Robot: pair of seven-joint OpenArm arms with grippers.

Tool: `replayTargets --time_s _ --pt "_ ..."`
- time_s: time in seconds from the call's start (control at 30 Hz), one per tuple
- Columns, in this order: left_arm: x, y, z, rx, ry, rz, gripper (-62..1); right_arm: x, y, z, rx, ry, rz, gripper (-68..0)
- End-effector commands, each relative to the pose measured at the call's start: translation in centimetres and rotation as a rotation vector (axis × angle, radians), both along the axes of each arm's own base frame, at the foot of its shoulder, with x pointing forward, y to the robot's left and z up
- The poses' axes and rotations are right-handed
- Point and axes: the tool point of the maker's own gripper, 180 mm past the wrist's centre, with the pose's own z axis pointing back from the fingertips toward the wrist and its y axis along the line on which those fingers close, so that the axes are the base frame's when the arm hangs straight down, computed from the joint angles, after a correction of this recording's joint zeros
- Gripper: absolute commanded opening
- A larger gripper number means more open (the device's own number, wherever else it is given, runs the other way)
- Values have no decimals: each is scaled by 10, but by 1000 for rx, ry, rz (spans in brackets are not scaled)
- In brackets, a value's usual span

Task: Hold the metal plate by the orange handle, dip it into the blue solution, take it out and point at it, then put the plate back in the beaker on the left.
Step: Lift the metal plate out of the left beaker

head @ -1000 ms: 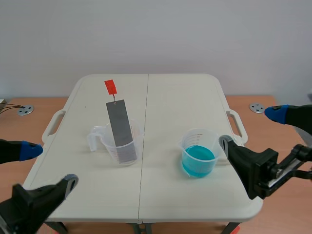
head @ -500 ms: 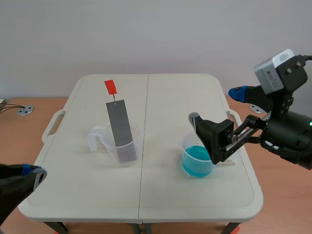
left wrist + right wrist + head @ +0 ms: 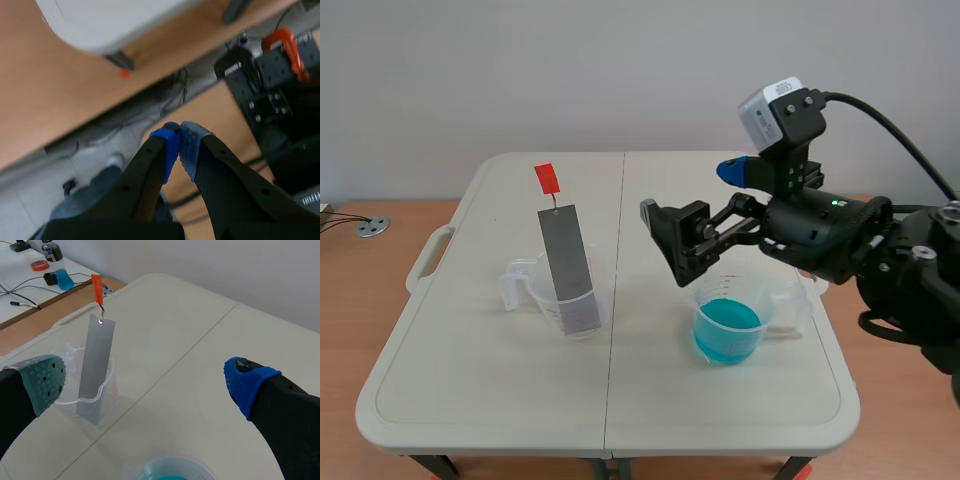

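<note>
A grey metal plate leans upright in the clear beaker at the table's left, its orange handle at the top. A second beaker with blue solution stands to the right. My right gripper hangs open above the blue beaker, to the right of the plate and apart from it. In the right wrist view the plate and its handle stand ahead of the open gripper, toward the grey-green pad. My left gripper is shut on nothing, below table level.
The white folding table has carry handles at both sides. The left wrist view shows the table's underside edge, floor cables and a black frame with an orange clamp. A side desk with small items lies beyond the table.
The right arm swung left from the table's right edge to above the blue beaker. The left arm dropped out of the scene view and its gripper shut.
</note>
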Motion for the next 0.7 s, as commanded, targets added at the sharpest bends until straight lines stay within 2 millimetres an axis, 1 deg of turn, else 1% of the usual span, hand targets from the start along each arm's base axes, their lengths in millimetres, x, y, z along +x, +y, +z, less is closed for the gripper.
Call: replayTargets --time_s 0.0,0.13,0.27,0.43,0.5,0.67 --pt "-3 0 1 -5 4 6 -590 10 7 16 28 -39 8 -12" --pt "-20 10 -10 15 59 23 -590 21 24 15 30 -22 29 -12" --pt "-37 26 -23 46 114 48 -590 32 42 17 40 -20 54 -12" --pt "-57 39 -35 70 174 70 -590 40 69 14 26 6 103 -12" --pt "-65 41 -39 72 199 77 -590 41 81 11 16 20 124 -12" --pt "-89 37 -50 56 265 83 -590 46 105 9 14 40 161 -12"
